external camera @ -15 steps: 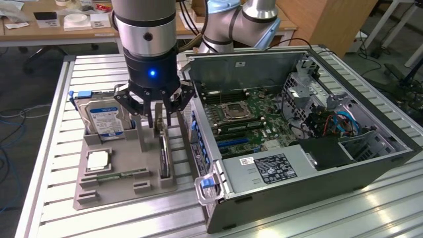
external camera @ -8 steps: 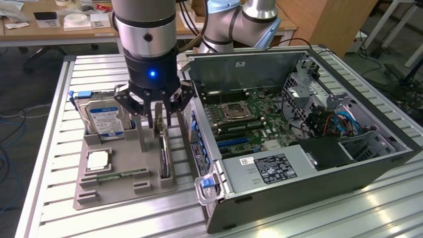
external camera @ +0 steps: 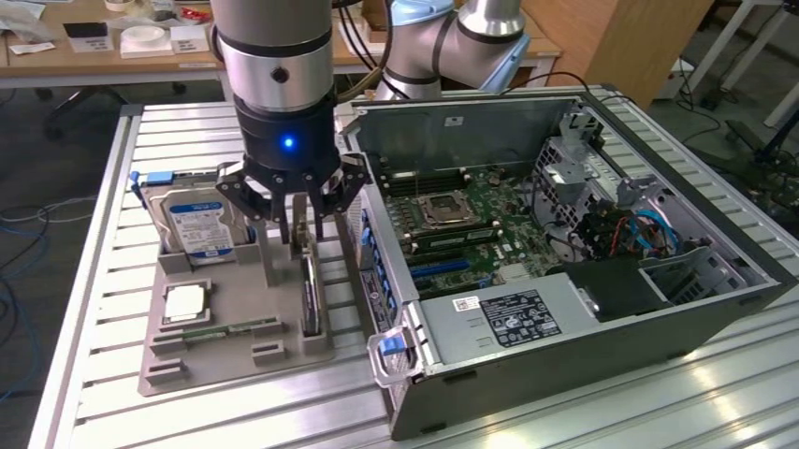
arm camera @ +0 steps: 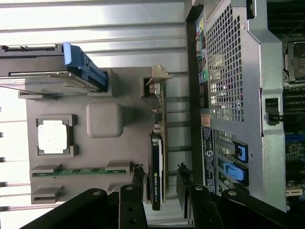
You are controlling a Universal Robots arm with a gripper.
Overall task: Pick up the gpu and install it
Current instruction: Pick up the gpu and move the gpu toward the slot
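Grey plastic tray holds the gpu upright on edge in a slot along the tray's side nearest the open computer case. This looks like the pick-up step. The hand hangs spread above that slot, fingers either side of the card. A clean grip calls for closing squarely on its flat faces.

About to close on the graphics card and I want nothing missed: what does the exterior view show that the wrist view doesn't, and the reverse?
The exterior view adds the arm's blue light, plus the labelled power supply and blue cables inside the open computer case. The wrist view adds the case's perforated back panel and its stickers. Both show the open gripper straddling the upright graphics card, with the hard drive, processor chip and memory stick in the grey tray.
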